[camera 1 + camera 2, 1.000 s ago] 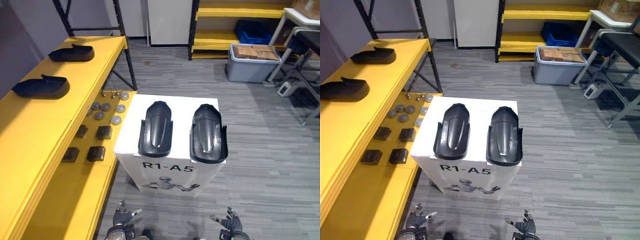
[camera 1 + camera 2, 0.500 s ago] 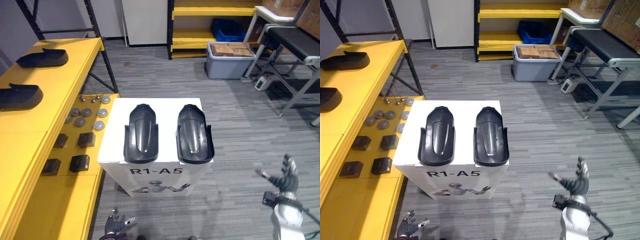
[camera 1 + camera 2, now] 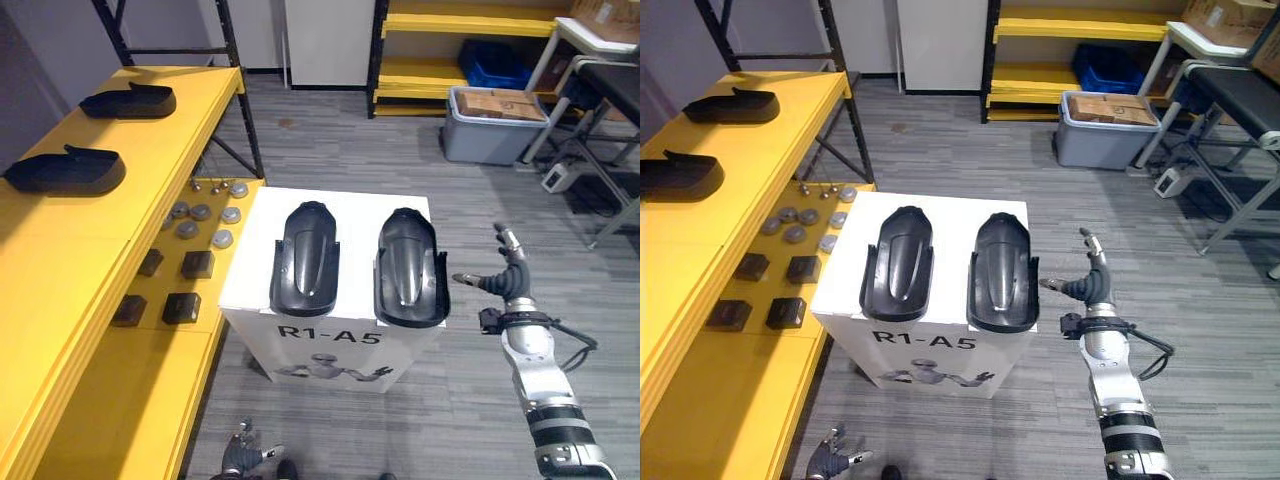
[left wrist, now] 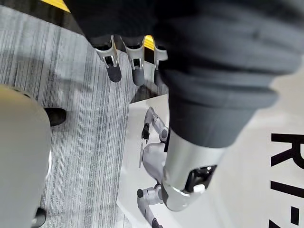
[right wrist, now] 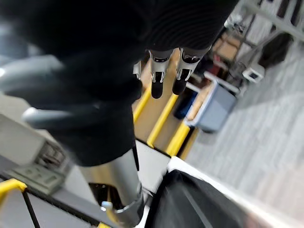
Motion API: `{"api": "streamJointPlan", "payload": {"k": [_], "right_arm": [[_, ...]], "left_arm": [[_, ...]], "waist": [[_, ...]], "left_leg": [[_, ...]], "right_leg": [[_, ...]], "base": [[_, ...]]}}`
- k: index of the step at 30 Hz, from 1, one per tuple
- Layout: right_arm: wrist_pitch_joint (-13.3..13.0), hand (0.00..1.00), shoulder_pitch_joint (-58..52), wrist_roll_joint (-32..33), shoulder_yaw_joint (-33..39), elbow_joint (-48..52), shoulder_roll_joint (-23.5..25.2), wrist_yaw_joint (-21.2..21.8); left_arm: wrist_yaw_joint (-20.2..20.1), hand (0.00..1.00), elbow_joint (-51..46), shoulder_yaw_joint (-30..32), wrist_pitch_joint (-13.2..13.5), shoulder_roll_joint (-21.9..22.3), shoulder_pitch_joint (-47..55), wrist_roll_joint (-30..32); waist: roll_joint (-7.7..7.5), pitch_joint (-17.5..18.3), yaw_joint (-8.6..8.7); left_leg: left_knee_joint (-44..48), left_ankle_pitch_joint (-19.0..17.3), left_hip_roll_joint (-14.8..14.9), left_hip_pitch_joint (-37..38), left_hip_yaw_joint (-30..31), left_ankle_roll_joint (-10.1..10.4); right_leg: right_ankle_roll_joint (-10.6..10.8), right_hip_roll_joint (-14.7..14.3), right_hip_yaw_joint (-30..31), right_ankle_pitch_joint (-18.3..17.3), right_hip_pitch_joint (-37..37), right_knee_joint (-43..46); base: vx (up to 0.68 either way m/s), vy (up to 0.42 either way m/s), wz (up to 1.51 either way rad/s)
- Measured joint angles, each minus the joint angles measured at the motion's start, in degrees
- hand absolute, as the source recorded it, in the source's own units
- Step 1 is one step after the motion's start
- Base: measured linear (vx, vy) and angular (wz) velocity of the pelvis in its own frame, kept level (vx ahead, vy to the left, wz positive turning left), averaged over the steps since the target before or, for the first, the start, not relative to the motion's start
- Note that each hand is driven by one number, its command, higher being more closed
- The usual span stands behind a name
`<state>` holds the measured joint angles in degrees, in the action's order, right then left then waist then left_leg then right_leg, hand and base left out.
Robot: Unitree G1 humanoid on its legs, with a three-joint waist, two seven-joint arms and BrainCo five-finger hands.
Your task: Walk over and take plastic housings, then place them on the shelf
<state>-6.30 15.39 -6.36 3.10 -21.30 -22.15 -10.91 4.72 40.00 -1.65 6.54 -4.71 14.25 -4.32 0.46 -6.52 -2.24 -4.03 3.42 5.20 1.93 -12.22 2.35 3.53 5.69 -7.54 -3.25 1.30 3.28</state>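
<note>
The right housing (image 3: 409,268) and left housing (image 3: 305,258) lie side by side on top of the white box (image 3: 250,275), long axes running away from the robot. The right hand (image 3: 507,283) hovers just beside the right housing, off its outer edge and apart from it, fingers spread wide and empty, so it is the nearer. The left hand (image 3: 243,457) hangs low near the floor, fingers relaxed, holding nothing
</note>
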Motion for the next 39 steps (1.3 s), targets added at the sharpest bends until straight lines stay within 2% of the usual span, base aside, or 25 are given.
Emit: {"api": "streamJointPlan", "payload": {"k": [6, 9, 13, 14, 19, 28, 36, 39], "right_arm": [[4.0, 0.00, 2.9, -6.4, -0.9, -9.5, 4.4, -0.7], [6.2, 0.00, 3.7, -9.4, -0.3, -11.4, 7.6, -3.3], [7.6, 0.00, 5.3, -10.3, 1.5, -12.5, 10.4, -6.1], [7.6, 1.00, 5.8, -10.3, 2.4, -13.0, 11.4, -6.7], [7.6, 1.00, 8.1, -8.6, 4.9, -15.4, 13.5, -7.5], [7.4, 1.00, 8.6, -1.8, 7.2, -16.4, 11.6, -7.0], [7.5, 1.00, 6.1, -0.9, 7.1, -12.6, 11.7, -6.1], [7.7, 1.00, 3.1, -1.0, 7.1, -7.5, 11.9, -5.9]], "left_arm": [[0.7, 0.00, 0.2, 0.0, 0.0, 0.4, -0.2, 0.0], [1.7, 0.00, 0.9, 0.1, 0.0, 1.3, -0.8, 0.0], [2.5, 0.00, 1.2, 0.1, -0.1, 2.1, -1.1, 0.0], [2.6, 0.00, 1.2, 0.1, -0.1, 2.1, -1.1, 0.0], [2.6, 0.00, 1.2, 0.1, -0.4, 2.1, -1.6, 0.0], [2.5, 0.00, 2.1, 0.1, -1.0, 1.9, -2.5, 0.0], [2.4, 0.00, 1.3, 0.1, -1.1, 1.9, -3.0, 0.0], [2.5, 0.00, -2.3, 0.2, -1.2, 1.9, -2.6, -0.1]], "waist": [[0.90, -0.7, -0.17], [1.48, -1.2, -0.12], [1.56, -1.4, -0.05], [1.56, -1.5, -0.07], [1.65, -2.6, -0.10], [1.53, -3.0, 0.04], [1.43, -3.0, 0.05], [1.36, -2.9, -0.05]], "left_leg": [[-0.9, 1.0, -0.2, -0.4, 1.4, 0.0], [-0.9, 1.1, -0.2, -0.3, 1.4, 0.0], [-0.9, 1.1, -0.2, -0.3, 1.4, 0.0], [-0.9, 1.1, -0.2, -0.3, 1.4, 0.1], [-1.2, 1.0, -0.2, 0.9, 1.4, 0.1], [-1.2, 0.7, 0.0, 1.6, 1.3, 0.6], [-1.0, 0.7, 0.3, 1.7, 1.4, 0.7], [-1.0, 0.7, 0.2, 1.7, 1.4, 0.7]], "right_leg": [[-0.2, 0.0, -1.4, 0.5, 0.6, -1.2], [-0.2, 0.0, -1.3, 0.6, 0.7, -1.3], [-0.1, 0.0, -1.3, 1.0, 1.0, -2.1], [-0.1, 0.0, -1.4, 1.1, 1.2, -2.3], [-0.1, -0.1, -1.5, 1.3, 2.7, -3.0], [0.0, -0.3, -1.4, 1.3, 3.8, -4.0], [0.0, -0.6, -1.3, 1.3, 4.3, -4.3], [0.0, -0.5, -1.3, 1.3, 4.2, -4.2]], "base": [[-0.02, 0.015, 0.13], [0.00, 0.000, 0.00], [0.00, 0.000, 0.00], [0.00, 0.000, 0.00], [-0.01, 0.002, 0.00], [-0.01, 0.002, 0.00], [0.00, 0.000, 0.00], [-0.02, 0.010, 0.01]]}}
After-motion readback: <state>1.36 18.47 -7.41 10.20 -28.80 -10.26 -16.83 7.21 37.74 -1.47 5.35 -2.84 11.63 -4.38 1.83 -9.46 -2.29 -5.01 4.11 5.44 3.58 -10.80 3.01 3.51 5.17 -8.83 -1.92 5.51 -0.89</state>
